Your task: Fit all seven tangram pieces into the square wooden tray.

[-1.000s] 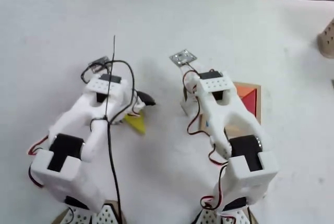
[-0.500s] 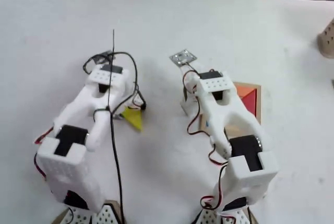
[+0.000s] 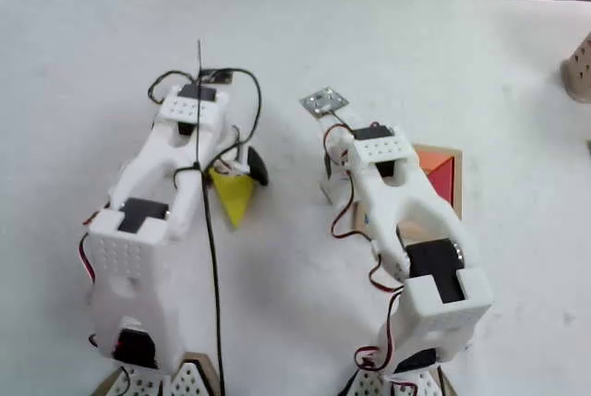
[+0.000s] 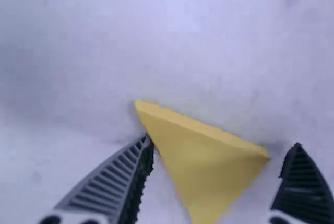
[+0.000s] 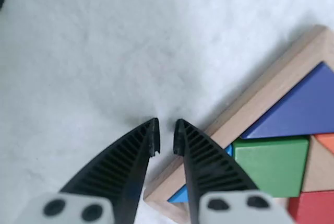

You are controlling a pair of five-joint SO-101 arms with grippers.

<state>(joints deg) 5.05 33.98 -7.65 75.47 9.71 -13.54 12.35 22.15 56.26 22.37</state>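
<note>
1 yellow triangle point(image 4: 203, 166), thick-edged, lying flat on desk point(image 3: 416, 45) well left of 1 wooden tray point(image 5: 261, 98) | 2 grippers: left gripper point(image 4: 219, 145) straddling triangle, jaws apart | right gripper point(image 5: 166, 130) hovering at tray's edge, nearly closed, empty

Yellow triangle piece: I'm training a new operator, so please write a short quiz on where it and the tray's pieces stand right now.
1. True or false: the yellow triangular wooden piece lies inside the square wooden tray.
2. The left gripper is: A) open around the yellow piece; B) shut above the tray; C) holding a blue piece.
3. Fill in: the square block in the tray is ____.
Key: 1 false; 2 A; 3 green.
</note>
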